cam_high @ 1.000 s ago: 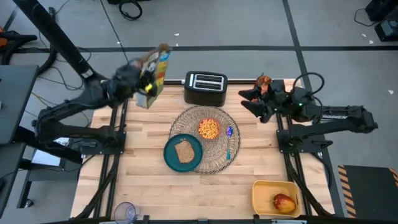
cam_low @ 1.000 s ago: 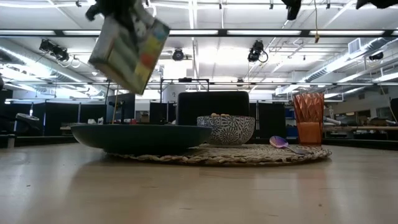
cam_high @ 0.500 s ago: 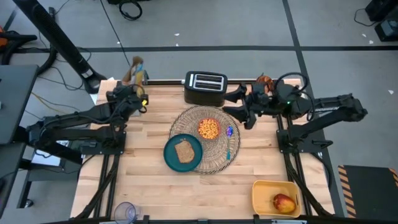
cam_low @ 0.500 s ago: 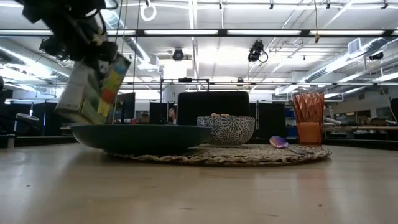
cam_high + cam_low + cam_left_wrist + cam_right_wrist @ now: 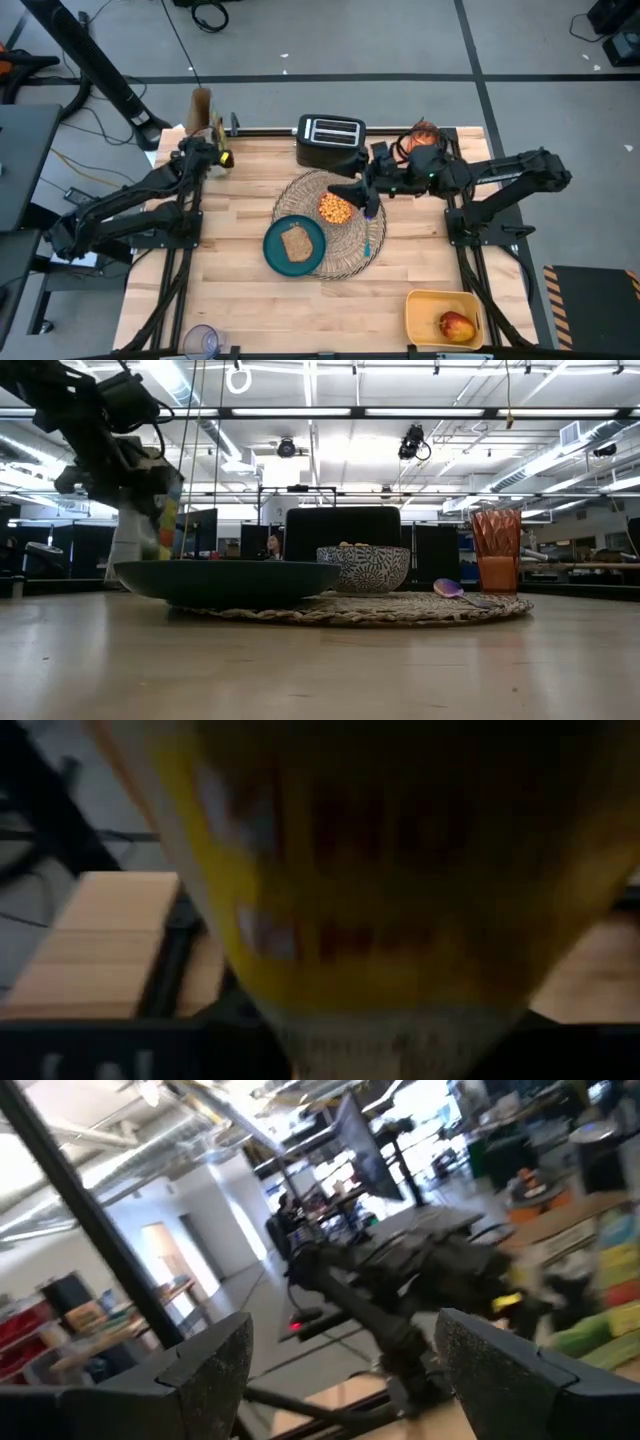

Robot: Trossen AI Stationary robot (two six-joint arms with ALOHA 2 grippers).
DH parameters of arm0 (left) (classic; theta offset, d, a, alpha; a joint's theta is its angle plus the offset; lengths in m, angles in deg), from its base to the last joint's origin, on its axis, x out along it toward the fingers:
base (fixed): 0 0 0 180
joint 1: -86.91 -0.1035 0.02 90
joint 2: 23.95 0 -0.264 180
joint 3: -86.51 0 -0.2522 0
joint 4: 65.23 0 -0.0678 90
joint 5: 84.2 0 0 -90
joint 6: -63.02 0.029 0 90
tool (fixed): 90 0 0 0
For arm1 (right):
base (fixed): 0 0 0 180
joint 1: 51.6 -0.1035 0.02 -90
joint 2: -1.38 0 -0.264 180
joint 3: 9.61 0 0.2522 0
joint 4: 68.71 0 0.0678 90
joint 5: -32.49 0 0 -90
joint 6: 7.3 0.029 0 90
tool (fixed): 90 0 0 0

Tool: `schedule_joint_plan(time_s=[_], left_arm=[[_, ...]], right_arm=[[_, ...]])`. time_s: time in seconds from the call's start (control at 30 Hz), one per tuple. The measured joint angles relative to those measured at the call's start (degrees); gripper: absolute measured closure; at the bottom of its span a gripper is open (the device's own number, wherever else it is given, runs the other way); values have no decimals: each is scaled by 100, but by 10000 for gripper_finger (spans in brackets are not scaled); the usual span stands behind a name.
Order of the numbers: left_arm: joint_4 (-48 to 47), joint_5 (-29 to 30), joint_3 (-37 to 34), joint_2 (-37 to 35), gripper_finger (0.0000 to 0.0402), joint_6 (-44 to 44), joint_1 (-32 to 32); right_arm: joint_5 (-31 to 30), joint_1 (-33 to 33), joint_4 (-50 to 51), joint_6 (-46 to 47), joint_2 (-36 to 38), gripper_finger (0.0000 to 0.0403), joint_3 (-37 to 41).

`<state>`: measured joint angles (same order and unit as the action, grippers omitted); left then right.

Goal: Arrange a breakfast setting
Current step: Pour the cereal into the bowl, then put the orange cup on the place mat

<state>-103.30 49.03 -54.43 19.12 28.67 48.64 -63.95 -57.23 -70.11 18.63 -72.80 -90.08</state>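
A second ago the left gripper (image 5: 208, 150) held the cereal box (image 5: 204, 113) high and tipped. Now the box stands at the table's (image 5: 230, 300) 10 o'clock corner, with the gripper right at it; I cannot tell if it grips or lets go. The right gripper (image 5: 352, 190) has moved from 2 o'clock in over the bowl (image 5: 336, 207), fingers wide open, holding nothing.

The round woven placemat (image 5: 345, 255) lies in the middle. The teal plate (image 5: 272, 250) with brown toast (image 5: 296, 241) overlaps its 8 o'clock edge. The bowl holds orange cereal. The blue-handled spoon (image 5: 368, 228) lies at 3 o'clock. The orange cup (image 5: 496, 550) stands at 1 o'clock. The apple (image 5: 456, 325) sits in a yellow tray (image 5: 418, 308) at 5 o'clock.
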Motion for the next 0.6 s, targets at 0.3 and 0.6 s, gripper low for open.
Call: schedule_joint_plan(time_s=[0.3,0.6], left_arm=[[-907,-1785,232,-78,147,52,-529],[-2776,-2541,1225,-83,106,45,-530]], right_arm=[[151,-114,449,692,32,84,-64],[156,-76,1066,663,383,87,-64]])
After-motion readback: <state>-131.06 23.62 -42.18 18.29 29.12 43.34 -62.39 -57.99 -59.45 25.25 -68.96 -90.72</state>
